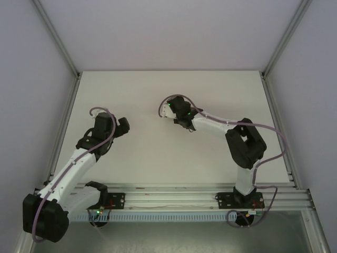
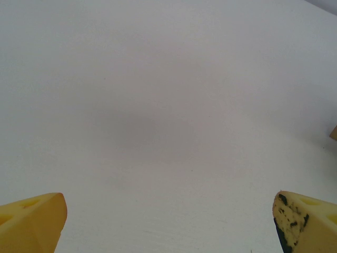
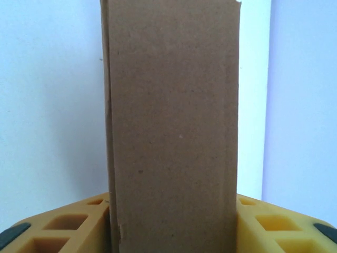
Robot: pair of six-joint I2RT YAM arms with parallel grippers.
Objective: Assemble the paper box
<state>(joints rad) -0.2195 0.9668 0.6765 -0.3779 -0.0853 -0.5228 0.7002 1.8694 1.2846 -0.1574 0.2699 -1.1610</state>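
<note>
While the left gripper (image 2: 168, 213) hangs with its yellow fingers (image 2: 31, 221) spread wide above the white table (image 2: 158, 105), the right gripper (image 3: 174, 211) is clamped on the paper box (image 3: 171, 105) (plain brown cardboard), which sits between its two fingers, touching both and running out past their tips.

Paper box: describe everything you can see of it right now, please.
The paper box is plain brown cardboard, matte and unprinted, with faint fibre specks. In the right wrist view it runs straight out from the right claw past the top of the frame, with a flat face toward the camera. Its left edge shows a fold line with a second layer behind. The claw's yellow fingers press against both its sides; nothing else touches it there.
</note>
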